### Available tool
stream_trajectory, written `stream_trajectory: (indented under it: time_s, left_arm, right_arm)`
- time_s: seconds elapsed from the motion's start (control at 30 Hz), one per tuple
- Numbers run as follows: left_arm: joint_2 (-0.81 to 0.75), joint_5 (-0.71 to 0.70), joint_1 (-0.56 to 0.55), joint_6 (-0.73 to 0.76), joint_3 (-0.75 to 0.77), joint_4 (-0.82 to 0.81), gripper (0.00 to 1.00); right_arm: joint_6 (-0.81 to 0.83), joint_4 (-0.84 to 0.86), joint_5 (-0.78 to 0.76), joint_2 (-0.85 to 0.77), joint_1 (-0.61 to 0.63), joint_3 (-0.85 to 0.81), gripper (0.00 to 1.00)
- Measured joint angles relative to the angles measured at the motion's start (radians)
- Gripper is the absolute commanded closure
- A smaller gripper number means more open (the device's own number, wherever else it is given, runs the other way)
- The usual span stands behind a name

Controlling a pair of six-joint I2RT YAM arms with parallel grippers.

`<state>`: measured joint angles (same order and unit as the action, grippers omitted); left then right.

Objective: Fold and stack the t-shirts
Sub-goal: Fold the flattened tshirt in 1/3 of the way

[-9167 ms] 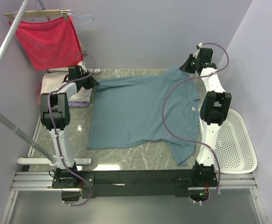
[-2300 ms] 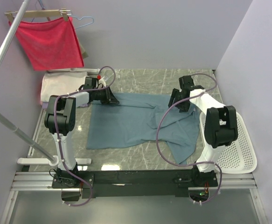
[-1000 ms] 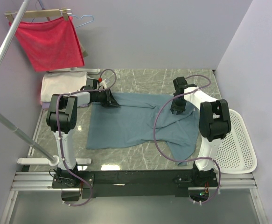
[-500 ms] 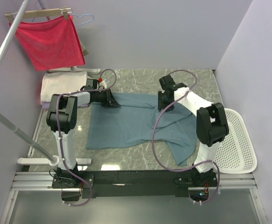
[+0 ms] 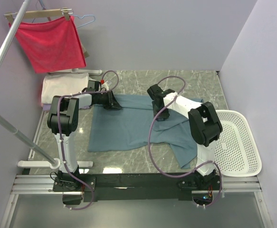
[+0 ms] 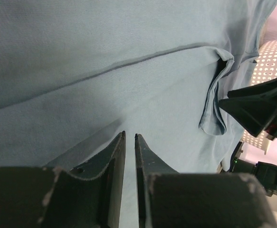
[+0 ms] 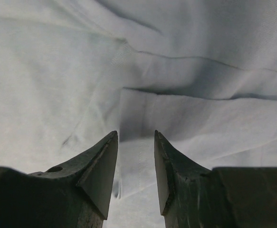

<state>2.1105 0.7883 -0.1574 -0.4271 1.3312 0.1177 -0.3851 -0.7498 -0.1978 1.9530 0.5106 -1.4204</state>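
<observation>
A dusty teal t-shirt [image 5: 124,128] lies on the marble table, its far edge folded toward me and its right part rumpled [image 6: 214,104]. My left gripper [image 5: 115,103] sits low at the shirt's far-left corner. Its jaws [image 6: 129,134] are open to a narrow slit with nothing between them. My right gripper [image 5: 158,115] hovers over the shirt's middle, just above a fold edge [image 7: 138,90]. It is open [image 7: 135,133] with nothing between the fingers. A cream-white folded t-shirt [image 5: 57,88] lies at the far left.
A red cloth [image 5: 50,42] hangs on a wooden hanger at the back left, beside a slanted metal pole [image 5: 5,47]. A white perforated basket [image 5: 235,147] stands off the table's right edge. The right arm's cable loops above the shirt.
My right gripper has let go and opened, then swung left from the shirt's right side to its middle. The left gripper has shifted right and nearer to me, at the far-left corner.
</observation>
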Motion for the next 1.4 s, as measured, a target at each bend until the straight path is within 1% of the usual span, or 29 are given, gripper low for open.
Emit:
stream_trajectory:
  time_s: [0.13, 0.23, 0.27, 0.33, 0.37, 0.47, 0.5, 0.53, 0.57, 0.67, 0.93, 1.13, 1.4]
  left_arm:
    - [0.0, 0.0, 0.0, 0.004, -0.002, 0.0, 0.81]
    - [0.0, 0.0, 0.0, 0.008, -0.002, 0.0, 0.81]
    - [0.0, 0.0, 0.0, 0.009, -0.002, 0.001, 0.81]
    - [0.0, 0.0, 0.0, 0.014, -0.002, 0.0, 0.81]
    - [0.0, 0.0, 0.0, 0.015, -0.002, 0.0, 0.81]
    - [0.0, 0.0, 0.0, 0.015, -0.002, 0.0, 0.81]
    - [0.0, 0.0, 0.0, 0.016, -0.002, 0.0, 0.81]
    - [0.0, 0.0, 0.0, 0.018, -0.002, 0.0, 0.82]
    - [0.0, 0.0, 0.0, 0.018, -0.002, 0.0, 0.82]
    - [0.0, 0.001, 0.0, 0.019, -0.002, 0.001, 0.81]
    - [0.0, 0.001, 0.0, 0.019, -0.002, 0.0, 0.82]
    - [0.0, 0.001, 0.0, 0.022, -0.002, 0.001, 0.82]
    - [0.008, 0.002, 0.0, 0.023, -0.002, 0.004, 0.82]
  right_arm:
    - [-0.016, -0.017, -0.057, 0.038, 0.01, -0.016, 0.59]
    - [-0.022, -0.027, -0.081, 0.052, 0.014, -0.019, 0.65]
    - [-0.024, -0.029, -0.09, 0.052, 0.015, -0.02, 0.7]
    - [-0.027, -0.031, -0.103, 0.052, 0.016, -0.021, 0.74]
    - [-0.029, -0.033, -0.108, 0.052, 0.017, -0.021, 0.81]
    - [-0.029, -0.034, -0.114, 0.052, 0.018, -0.021, 0.9]
    - [-0.029, -0.035, -0.115, 0.052, 0.018, -0.021, 0.9]
    - [-0.029, -0.036, -0.115, 0.052, 0.018, -0.021, 0.85]
    - [-0.029, -0.037, -0.115, 0.052, 0.018, -0.021, 0.78]
    - [-0.029, -0.041, -0.111, 0.052, 0.02, -0.027, 0.73]
    - [-0.026, -0.043, -0.092, 0.053, 0.035, -0.071, 0.72]
    - [-0.027, -0.04, -0.077, 0.074, 0.053, -0.073, 0.71]
    - [-0.041, -0.048, -0.108, 0.105, 0.056, -0.08, 0.69]
